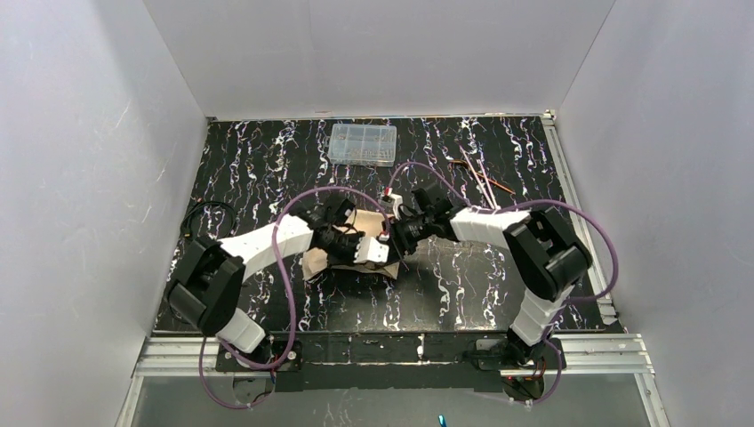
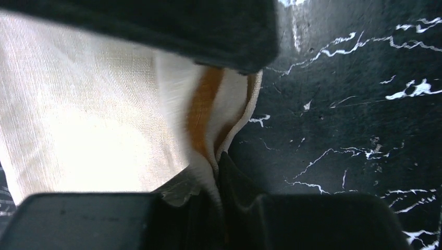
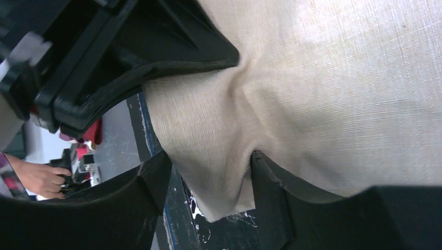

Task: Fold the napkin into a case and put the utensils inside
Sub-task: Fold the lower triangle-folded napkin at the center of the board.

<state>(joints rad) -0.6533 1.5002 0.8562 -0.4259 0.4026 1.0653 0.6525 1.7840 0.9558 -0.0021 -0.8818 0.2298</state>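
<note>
Black marbled table (image 1: 462, 285) mid-frame: my left gripper (image 2: 224, 120) pinches a fold of the napkin (image 2: 78, 130); my right gripper (image 3: 242, 109) stands parted around it.

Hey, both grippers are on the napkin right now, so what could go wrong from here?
1. The left gripper pinches only a thin bunched ridge at the edge of the napkin; it may slip free or drag the layers askew.
2. The right gripper stands open with a cloth corner between its jaws; pulling away might snag it and undo the fold.
3. Both grippers crowd together over the cloth, so they might bump.
</note>
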